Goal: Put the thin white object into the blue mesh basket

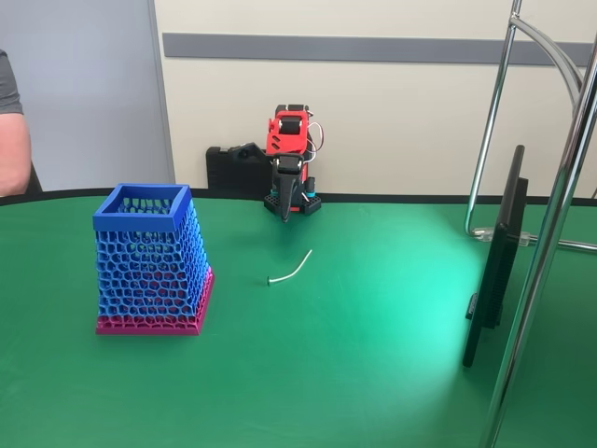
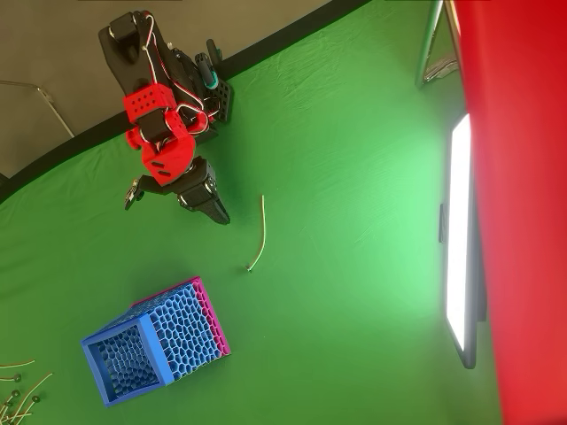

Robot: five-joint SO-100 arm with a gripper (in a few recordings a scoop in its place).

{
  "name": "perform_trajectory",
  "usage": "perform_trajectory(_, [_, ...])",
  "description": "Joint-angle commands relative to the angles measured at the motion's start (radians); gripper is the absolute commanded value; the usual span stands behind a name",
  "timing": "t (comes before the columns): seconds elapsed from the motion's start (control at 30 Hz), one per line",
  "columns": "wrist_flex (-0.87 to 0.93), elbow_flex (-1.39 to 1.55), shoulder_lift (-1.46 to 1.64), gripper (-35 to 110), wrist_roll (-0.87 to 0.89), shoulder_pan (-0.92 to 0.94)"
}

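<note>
The thin white object [image 1: 291,268] [image 2: 260,234] lies flat on the green table, slightly curved, with its hooked end toward the basket. The blue mesh basket [image 1: 149,261] [image 2: 155,341] stands upright on its magenta base, left of the strip in the fixed view. My red and black arm is folded up at the table's far edge. Its gripper [image 1: 284,213] [image 2: 221,216] points down well above the cloth, shut with nothing in it. It hangs a short way behind the strip and touches neither thing.
A dark flat monitor [image 1: 496,261] [image 2: 461,239] stands on the right, beside a metal stand [image 1: 550,233]. A person's arm [image 1: 11,140] shows at the left edge. Several loose thin strips [image 2: 18,390] lie off the basket's far side. A black box [image 1: 233,170] sits behind the arm.
</note>
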Motion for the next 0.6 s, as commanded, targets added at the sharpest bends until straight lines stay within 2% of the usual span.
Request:
perform_trajectory(0.0, [-0.023, -0.095, -0.104, 2, -0.029, 0.021])
perform_trajectory(0.37, [0.006, -0.425, -0.528, 4, -0.092, 0.084])
perform_trajectory(0.57, [0.097, -0.600, -0.701, 4, -0.141, 0.075])
